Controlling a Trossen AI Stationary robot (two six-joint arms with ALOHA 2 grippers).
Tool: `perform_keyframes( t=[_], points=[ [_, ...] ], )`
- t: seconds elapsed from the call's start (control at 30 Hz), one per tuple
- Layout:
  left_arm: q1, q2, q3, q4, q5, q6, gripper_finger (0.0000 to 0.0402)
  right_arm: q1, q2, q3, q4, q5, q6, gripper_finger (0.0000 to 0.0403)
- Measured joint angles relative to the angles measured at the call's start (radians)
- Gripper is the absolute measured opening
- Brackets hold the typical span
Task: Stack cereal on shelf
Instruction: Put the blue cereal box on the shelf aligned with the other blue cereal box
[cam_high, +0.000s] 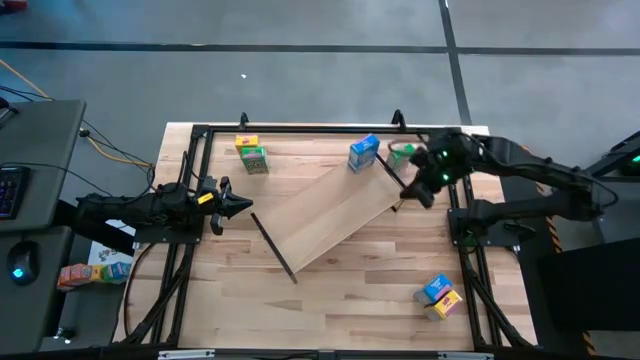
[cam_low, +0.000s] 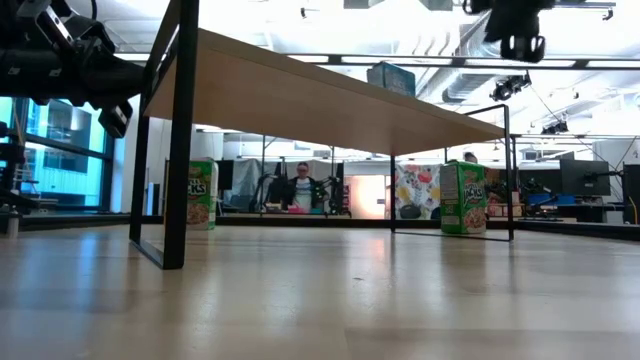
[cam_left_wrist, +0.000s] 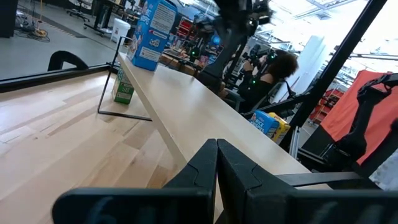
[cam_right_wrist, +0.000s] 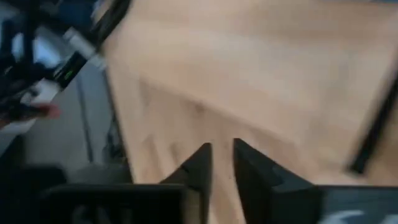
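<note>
The shelf (cam_high: 335, 215) stands slantwise across the table on its black end brackets. A blue cereal box (cam_high: 363, 152) stands upright on its far right end. A green cereal box (cam_high: 402, 153) stands on the table just beyond that end. A yellow and a green box (cam_high: 250, 153) stand at the far left, and a blue and a yellow box (cam_high: 440, 295) lie at the near right. My right gripper (cam_right_wrist: 222, 158) hovers high over the shelf's right end (cam_high: 418, 192), slightly open and holding nothing. My left gripper (cam_left_wrist: 216, 163) waits shut at the table's left edge (cam_high: 235, 205).
A black metal frame (cam_high: 300, 130) runs round the table's edges. Bare tabletop (cam_high: 350, 300) lies in front of the shelf. Off the table's left side, a desk holds a keyboard and more small boxes (cam_high: 85, 272). People (cam_low: 300, 185) sit in the room beyond.
</note>
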Motion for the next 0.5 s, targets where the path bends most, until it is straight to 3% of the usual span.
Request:
perform_keyframes(
  t=[0.3,0.5],
  points=[
    [0.000,0.000,0.000,0.000,0.000,0.000,0.0003,0.298,-0.021,0.001,0.045,-0.064,0.175,0.0222],
    [0.000,0.000,0.000,0.000,0.000,0.000,0.0003,0.473,0.021,0.034,-0.027,-0.054,0.120,0.0256]
  ],
)
